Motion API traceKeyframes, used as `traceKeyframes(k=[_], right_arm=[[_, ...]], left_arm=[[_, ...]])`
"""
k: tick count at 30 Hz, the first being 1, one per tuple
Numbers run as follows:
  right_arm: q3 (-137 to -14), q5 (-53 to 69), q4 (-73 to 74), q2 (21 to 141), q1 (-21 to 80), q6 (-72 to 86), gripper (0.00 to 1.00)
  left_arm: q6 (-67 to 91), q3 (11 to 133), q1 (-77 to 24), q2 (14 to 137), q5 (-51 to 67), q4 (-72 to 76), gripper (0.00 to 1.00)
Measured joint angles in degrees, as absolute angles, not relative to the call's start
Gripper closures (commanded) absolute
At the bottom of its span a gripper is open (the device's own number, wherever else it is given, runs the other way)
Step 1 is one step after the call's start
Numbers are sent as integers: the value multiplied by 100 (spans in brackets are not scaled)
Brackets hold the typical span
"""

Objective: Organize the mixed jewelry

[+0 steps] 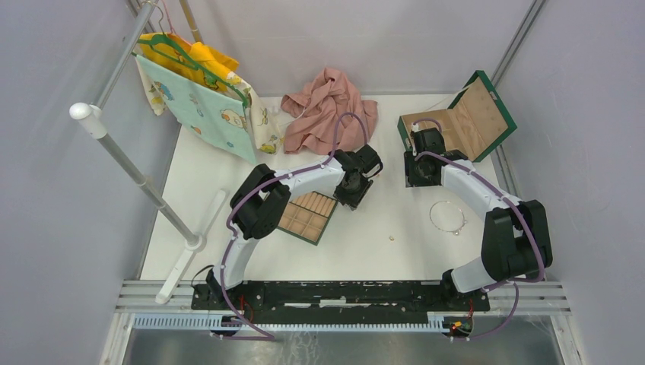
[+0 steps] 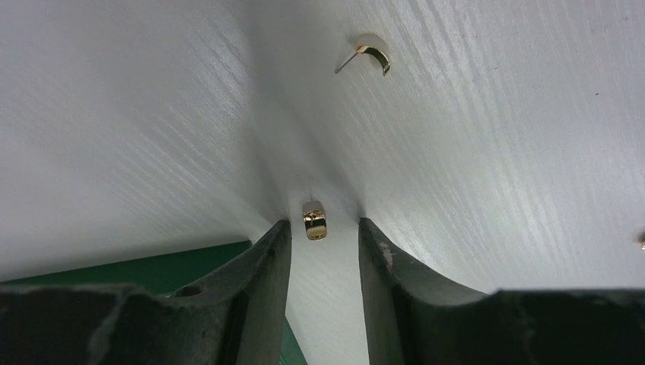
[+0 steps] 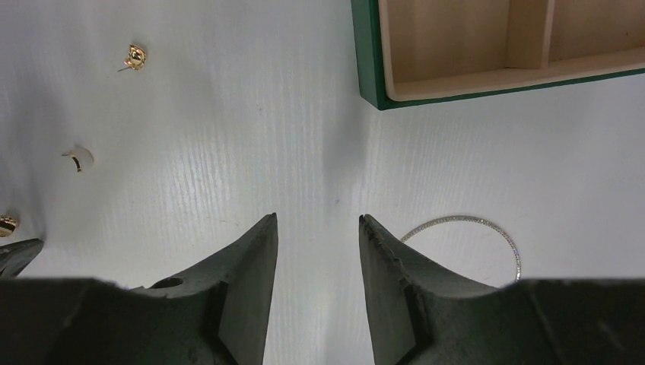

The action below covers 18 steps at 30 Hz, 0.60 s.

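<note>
My left gripper is open, low over the white table. A small gold earring lies just beyond its tips, in line with the gap and untouched. A second gold earring with a post lies farther off, and a third shows at the right edge. My right gripper is open and empty above bare table. In its view are three gold pieces to the left and the silvery wire loop to the right. The loop and one pale bead show from above.
The tan compartmented tray lies under the left arm. Its green edge shows beside the left finger. The open green box stands at the back right and in the right wrist view. Pink cloth and a garment rack are at the back left.
</note>
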State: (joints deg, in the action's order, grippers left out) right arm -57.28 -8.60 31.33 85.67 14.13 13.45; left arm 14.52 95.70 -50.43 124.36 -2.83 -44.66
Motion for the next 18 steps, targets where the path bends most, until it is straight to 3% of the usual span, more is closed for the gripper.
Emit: traceKeyframes(k=[18], right_arm=[[-5634, -768, 3081, 8567, 1413, 1363, 51]], left_arm=[[1887, 9581, -5024, 12446, -467, -4501, 73]])
